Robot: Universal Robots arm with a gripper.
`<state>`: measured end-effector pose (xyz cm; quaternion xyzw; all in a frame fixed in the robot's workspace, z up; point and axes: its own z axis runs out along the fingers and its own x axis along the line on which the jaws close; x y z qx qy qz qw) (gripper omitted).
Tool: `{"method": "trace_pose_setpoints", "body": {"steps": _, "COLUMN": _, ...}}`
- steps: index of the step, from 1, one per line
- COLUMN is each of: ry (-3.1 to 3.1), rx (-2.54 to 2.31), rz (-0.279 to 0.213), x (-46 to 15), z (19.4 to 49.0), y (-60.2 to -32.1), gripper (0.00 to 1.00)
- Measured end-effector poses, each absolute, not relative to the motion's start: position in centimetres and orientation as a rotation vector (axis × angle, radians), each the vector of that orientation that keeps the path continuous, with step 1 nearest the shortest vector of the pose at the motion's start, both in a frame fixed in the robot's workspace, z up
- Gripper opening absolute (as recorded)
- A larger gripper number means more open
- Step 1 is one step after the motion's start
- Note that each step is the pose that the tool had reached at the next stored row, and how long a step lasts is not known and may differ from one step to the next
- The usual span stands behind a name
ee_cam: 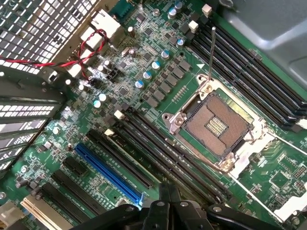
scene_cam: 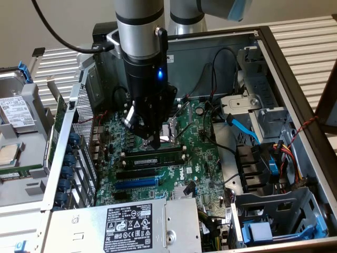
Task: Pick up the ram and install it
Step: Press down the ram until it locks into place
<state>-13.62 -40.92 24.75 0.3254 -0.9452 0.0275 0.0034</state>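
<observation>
The gripper [scene_cam: 152, 141] hangs low over the motherboard [scene_cam: 200, 158], its jaws pressed together with nothing between them, the tip right above the ram [scene_cam: 152, 156], which lies along a black slot just in front of the CPU socket [scene_cam: 169, 133]. In the wrist view the closed fingertips [ee_cam: 168, 199] sit over the bank of long black slots [ee_cam: 163, 153] beside the blue expansion slot [ee_cam: 108, 175], with the open socket beyond. The stick looks already in its slot, so the step in hand is likely pressing it home; doing that well means pushing straight down on the top edge, evenly, keeping clear of the socket pins. Farther back stands the case wall, and to the right the drive cage [scene_cam: 263, 126].
</observation>
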Motion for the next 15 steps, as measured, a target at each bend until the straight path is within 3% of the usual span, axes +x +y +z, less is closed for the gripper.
{"method": "trace_pose_setpoints", "body": {"steps": 15, "ry": -3.048, "rx": 0.72, "rz": 0.099, "x": -13.61, "z": 24.57, "y": -40.92, "gripper": 0.11}}
